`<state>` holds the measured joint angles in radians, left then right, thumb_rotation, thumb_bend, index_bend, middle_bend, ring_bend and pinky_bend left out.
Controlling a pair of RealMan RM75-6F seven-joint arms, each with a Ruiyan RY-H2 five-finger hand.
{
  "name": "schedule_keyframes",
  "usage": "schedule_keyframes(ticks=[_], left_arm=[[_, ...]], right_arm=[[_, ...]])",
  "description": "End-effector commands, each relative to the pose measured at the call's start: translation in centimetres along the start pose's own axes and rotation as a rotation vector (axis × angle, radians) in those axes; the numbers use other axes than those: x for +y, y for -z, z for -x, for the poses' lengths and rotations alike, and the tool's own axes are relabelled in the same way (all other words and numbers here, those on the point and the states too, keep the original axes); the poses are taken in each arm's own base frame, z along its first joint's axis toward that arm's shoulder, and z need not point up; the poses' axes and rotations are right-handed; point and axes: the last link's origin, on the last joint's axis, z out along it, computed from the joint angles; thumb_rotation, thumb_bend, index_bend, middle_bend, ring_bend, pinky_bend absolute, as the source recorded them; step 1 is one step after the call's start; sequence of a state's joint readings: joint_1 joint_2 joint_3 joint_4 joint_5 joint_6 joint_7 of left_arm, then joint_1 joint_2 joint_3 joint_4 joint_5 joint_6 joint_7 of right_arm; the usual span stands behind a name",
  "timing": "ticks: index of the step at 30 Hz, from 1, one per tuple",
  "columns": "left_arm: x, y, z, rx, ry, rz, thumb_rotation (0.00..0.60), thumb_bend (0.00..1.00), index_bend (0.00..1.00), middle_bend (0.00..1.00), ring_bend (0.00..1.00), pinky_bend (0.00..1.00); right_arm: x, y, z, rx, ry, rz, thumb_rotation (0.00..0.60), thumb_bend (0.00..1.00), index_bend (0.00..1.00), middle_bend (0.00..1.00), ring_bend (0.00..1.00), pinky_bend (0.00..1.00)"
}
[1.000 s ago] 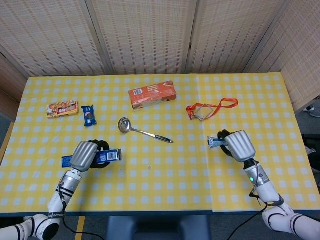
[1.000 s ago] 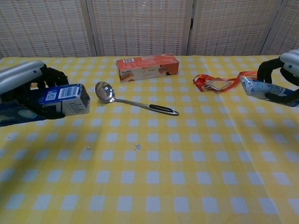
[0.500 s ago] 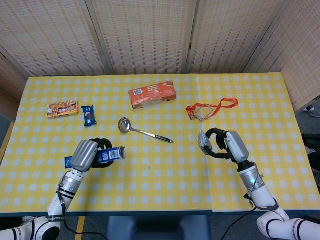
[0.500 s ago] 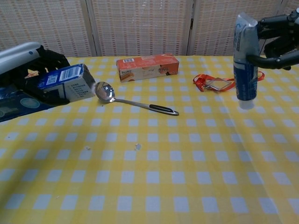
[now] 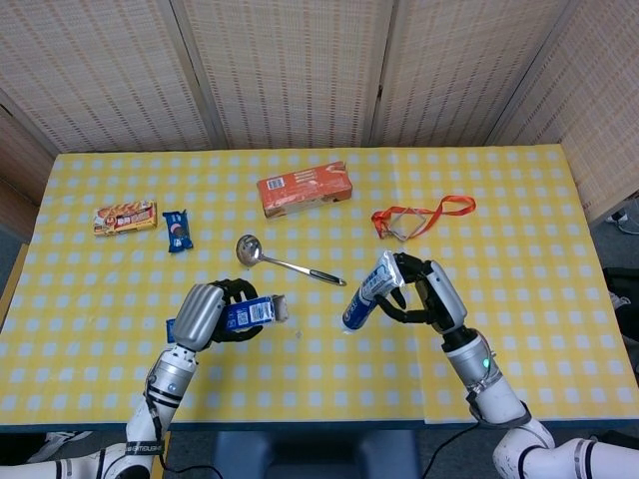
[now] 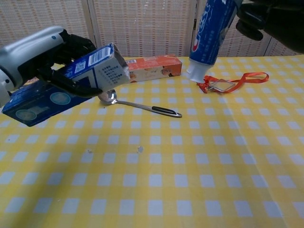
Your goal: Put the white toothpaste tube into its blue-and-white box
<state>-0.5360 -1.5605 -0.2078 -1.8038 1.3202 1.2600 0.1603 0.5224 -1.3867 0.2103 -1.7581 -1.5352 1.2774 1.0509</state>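
Now left hand [image 5: 203, 313] grips box [image 5: 250, 314]; right hand [image 5: 427, 295] grips toothpaste tube [image 5: 367, 292].

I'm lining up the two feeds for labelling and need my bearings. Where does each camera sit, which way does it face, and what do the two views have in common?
Head view: high above the near table edge, looking steeply down on the yellow checked tablecloth; both forearms show, left hand gripping the box, right hand gripping the toothpaste tube.
Chest view: low, looking forward across the table toward the wicker screen; the left hand fills the left edge, and only dark parts of the right hand show at top right.
Shared: both hands, box, tube, ladle, orange carton, lanyard.
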Motion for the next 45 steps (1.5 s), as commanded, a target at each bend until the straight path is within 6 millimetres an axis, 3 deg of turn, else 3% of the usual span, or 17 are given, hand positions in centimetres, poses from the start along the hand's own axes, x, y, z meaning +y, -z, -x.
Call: schedule_keyframes(ticks=[1,20,33,45], left_arm=[[1.0,-0.2,0.8,-0.024,0.050,-0.004,0.600,0.21,0.59,0.62,0.55,0.59],[3.2,-1.3,2.3,-0.048,0.149,0.000,0.600,0.21,0.59,0.62,0.55,0.59],[4.7,-1.4,2.2,-0.084,0.323,-0.014,0.600,0.21,0.59,0.62,0.55,0.59],[5.0,-1.9,2.7,-0.081,0.338,-0.005,0.600,0.21,0.59,0.62,0.55,0.59]], right_arm=[[-0.1,-0.9,1.1,-0.023,-0.083,-0.020,0.600,0.53,0.85,0.66,0.82,0.82],[-0.3,-2.5,1.6,0.009,-0.176,-0.112,0.600,0.53,0.85,0.66,0.82,0.82],[0.9,-3.1,2.1,0.035,-0.226,-0.111,0.600,0.53,0.85,0.66,0.82,0.82],[2.3,-3.6,3.4,0.050,-0.311,-0.108,0.600,0.53,0.85,0.66,0.82,0.82]])
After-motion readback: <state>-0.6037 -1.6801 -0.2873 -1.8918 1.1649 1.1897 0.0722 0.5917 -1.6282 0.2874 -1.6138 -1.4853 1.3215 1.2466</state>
